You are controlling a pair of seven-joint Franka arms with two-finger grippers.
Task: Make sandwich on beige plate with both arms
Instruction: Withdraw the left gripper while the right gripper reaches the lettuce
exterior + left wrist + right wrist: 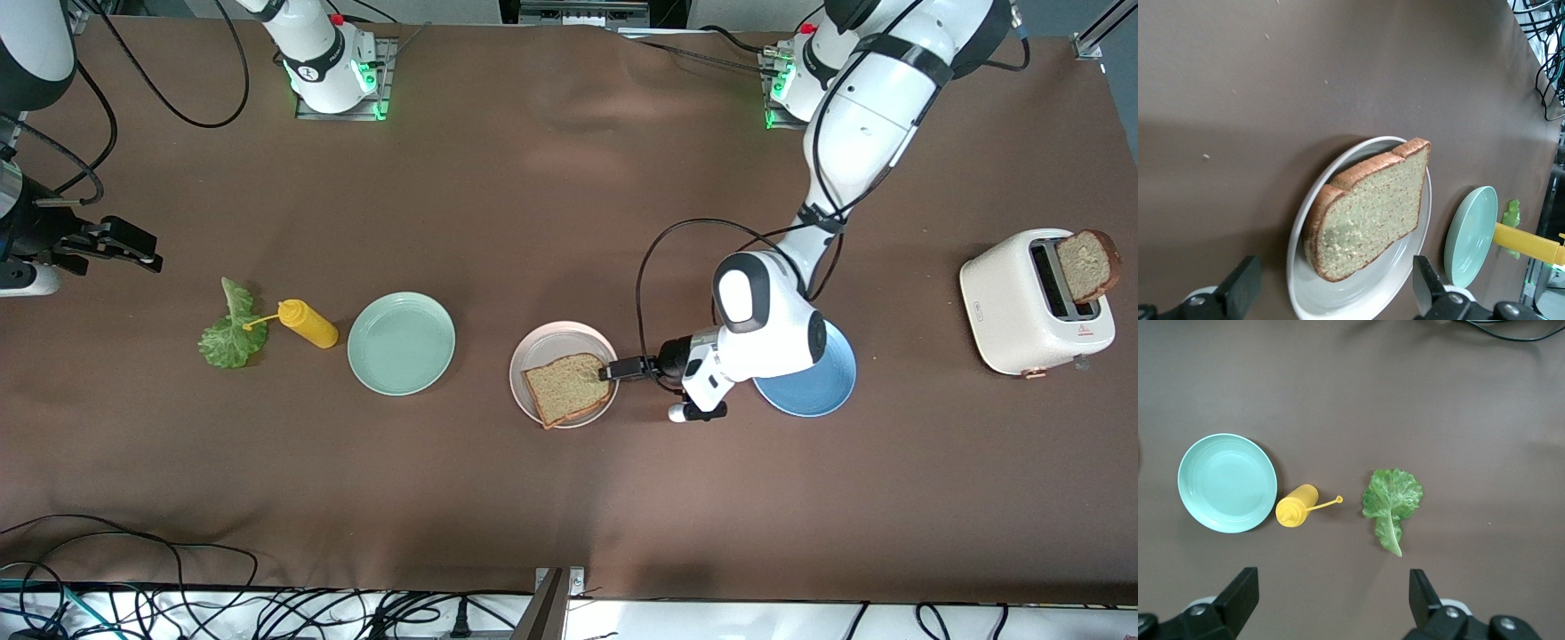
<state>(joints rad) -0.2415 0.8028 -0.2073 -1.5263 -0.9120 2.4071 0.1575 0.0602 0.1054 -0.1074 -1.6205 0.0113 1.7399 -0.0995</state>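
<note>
We see one bread slice (pixel 566 388) lying on the beige plate (pixel 551 342), midway along the bench and toward its front-camera edge. Our left gripper (pixel 611 370) sits low at the plate's rim beside the slice, fingers (pixel 1238 288) apart and holding nothing. Our right gripper (pixel 133 244) waits above the right arm's end, fingers (pixel 1237 595) apart. The lettuce leaf (pixel 230 331) lies at that end; another slice (pixel 1086 264) stands in the toaster (pixel 1013 307) at the left arm's end.

The table (pixel 498 222) wears a matt brown cloth, faintly creased. The bread slice (pixel 1368 210) is coarse and porous — grainy crumb, darker crust. The beige plate (pixel 533 351) and mint green plate (pixel 1227 483) look smooth, perhaps glazed ceramic. The toaster (pixel 1022 307) is satin white plastic — the mustard bottle (pixel 1297 505) glossier.
</note>
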